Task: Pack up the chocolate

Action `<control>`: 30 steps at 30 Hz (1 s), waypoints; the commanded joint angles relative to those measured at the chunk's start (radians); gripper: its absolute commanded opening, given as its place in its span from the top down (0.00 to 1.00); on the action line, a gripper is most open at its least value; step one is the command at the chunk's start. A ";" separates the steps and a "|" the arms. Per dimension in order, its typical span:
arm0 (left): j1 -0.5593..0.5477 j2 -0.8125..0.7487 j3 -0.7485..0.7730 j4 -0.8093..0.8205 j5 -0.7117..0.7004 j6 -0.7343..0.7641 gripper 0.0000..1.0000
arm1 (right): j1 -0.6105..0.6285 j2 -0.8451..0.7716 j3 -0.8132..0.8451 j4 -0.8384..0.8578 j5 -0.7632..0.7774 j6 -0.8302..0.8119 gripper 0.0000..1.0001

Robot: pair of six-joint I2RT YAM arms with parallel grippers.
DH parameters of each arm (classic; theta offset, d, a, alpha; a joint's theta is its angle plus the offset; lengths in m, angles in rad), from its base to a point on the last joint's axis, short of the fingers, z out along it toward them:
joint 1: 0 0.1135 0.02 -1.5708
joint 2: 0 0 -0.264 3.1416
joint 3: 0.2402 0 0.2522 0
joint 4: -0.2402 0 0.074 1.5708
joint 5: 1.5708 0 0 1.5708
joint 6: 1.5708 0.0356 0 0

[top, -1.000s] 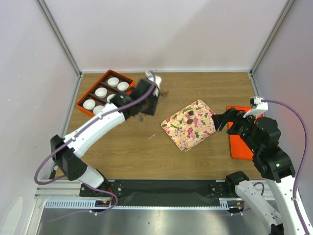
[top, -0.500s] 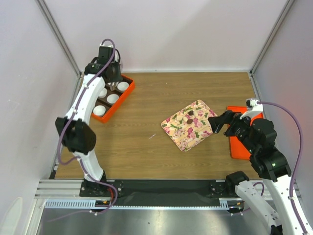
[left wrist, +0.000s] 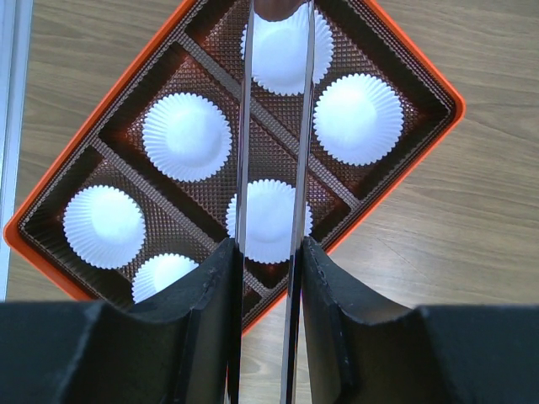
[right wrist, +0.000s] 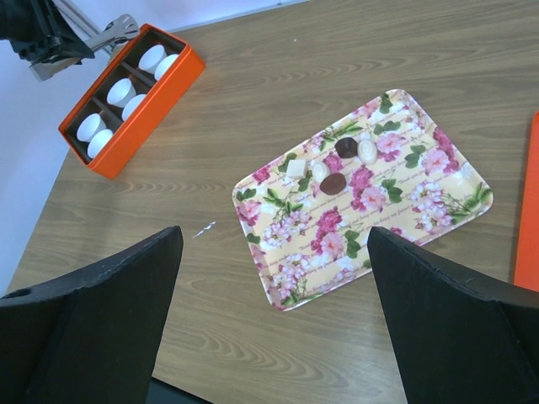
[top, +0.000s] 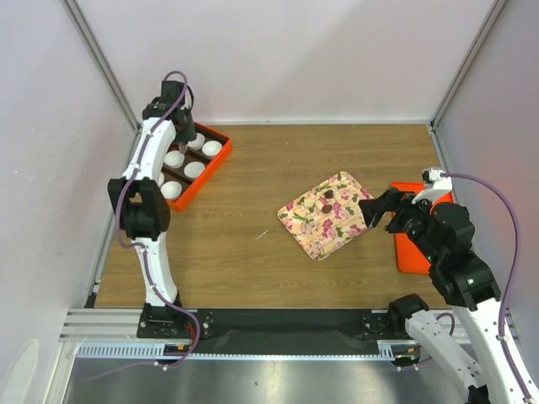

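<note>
My left gripper (top: 180, 141) hangs over the far end of the orange box (top: 222, 155) of white paper cups (top: 194, 169). In the left wrist view its long thin metal fingers (left wrist: 245, 126) are closed on a dark brown chocolate (left wrist: 278, 7) at their tips, above a cup (left wrist: 283, 46). Two more dark chocolates (right wrist: 344, 146) (right wrist: 333, 183) lie on the pink-flowered tray (right wrist: 370, 244) beside a few white pieces (right wrist: 368, 151). My right gripper (right wrist: 274, 244) is wide open and empty, held above the table just right of the tray (top: 313, 234).
A flat orange lid (top: 408, 252) lies under the right arm at the table's right edge. A small white scrap (right wrist: 203, 229) lies on the wood left of the tray. White walls stand close behind the box.
The left arm swung from the table's middle to the back left and now holds its chocolate over the box. The right arm shifted only slightly.
</note>
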 commanded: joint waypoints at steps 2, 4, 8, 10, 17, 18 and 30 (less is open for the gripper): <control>0.008 0.011 0.062 0.033 0.039 0.026 0.62 | 0.002 0.004 -0.003 0.034 0.042 -0.022 0.00; 0.006 0.012 0.053 0.031 0.040 0.022 0.62 | 0.002 0.007 -0.006 0.040 0.042 -0.024 0.00; 0.006 -0.009 -0.010 0.051 0.030 0.022 0.62 | 0.004 0.014 -0.004 0.042 0.042 -0.025 0.01; 0.006 -0.022 -0.029 0.056 0.031 0.023 0.62 | 0.004 0.015 -0.003 0.042 0.042 -0.027 0.00; 0.006 -0.045 -0.127 0.083 0.020 0.039 0.62 | 0.005 0.015 0.002 0.040 0.041 -0.028 0.00; 0.006 -0.052 -0.156 0.093 0.022 0.042 0.62 | 0.005 0.014 0.007 0.034 0.042 -0.028 0.00; 0.006 -0.072 -0.193 0.128 0.011 0.074 0.58 | 0.004 0.010 0.005 0.029 0.059 -0.034 0.00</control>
